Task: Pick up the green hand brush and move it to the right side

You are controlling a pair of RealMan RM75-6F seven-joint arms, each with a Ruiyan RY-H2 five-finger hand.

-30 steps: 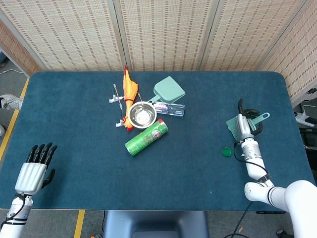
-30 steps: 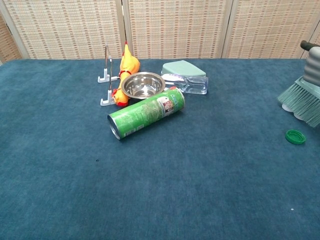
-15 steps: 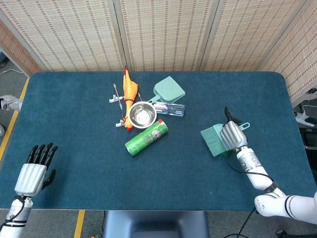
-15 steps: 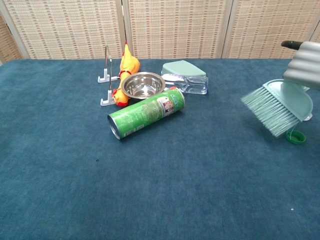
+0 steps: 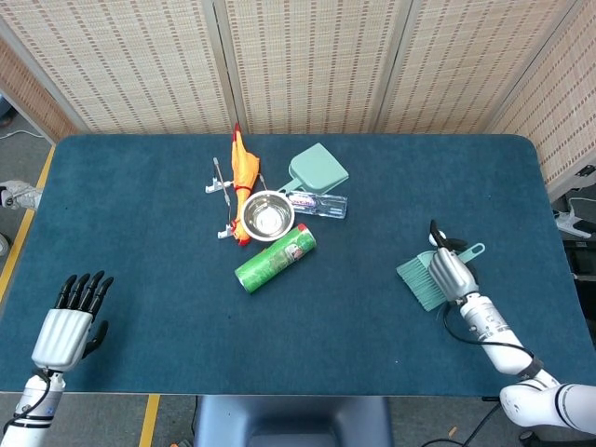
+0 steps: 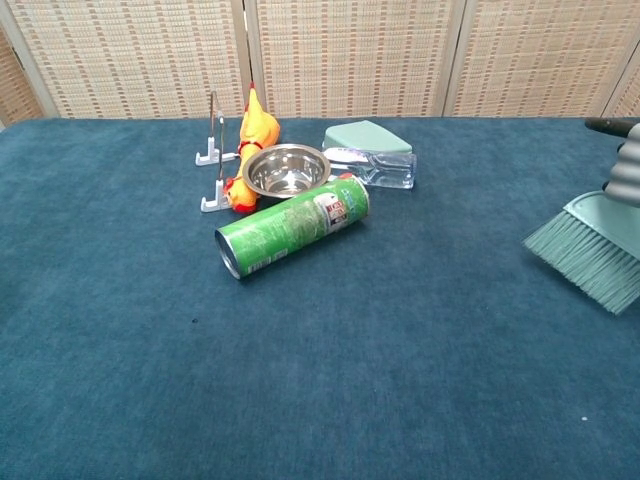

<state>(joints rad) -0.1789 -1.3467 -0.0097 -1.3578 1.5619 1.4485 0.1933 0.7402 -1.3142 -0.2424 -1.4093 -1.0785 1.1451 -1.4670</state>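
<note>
The green hand brush (image 5: 422, 278) is over the right side of the blue table, bristles pointing left and toward me, its handle tip (image 5: 475, 250) sticking out to the right. My right hand (image 5: 451, 272) grips its handle. In the chest view the brush (image 6: 584, 252) shows at the right edge with my right hand (image 6: 626, 172) partly cut off above it. Whether the bristles touch the cloth I cannot tell. My left hand (image 5: 67, 321) hovers at the front left corner, fingers apart, holding nothing.
A cluster sits at centre back: green can (image 5: 275, 258) lying on its side, steel bowl (image 5: 268, 216), yellow rubber chicken (image 5: 244, 172), pale green dustpan (image 5: 318, 169), clear plastic box (image 5: 319, 203), small white stands (image 5: 222, 187). The table's right edge (image 5: 557, 251) is close to the brush.
My right hand carried the brush left and up half a second ago, then back right and lower now. The small green cap seen earlier is hidden. My left hand stayed put.
</note>
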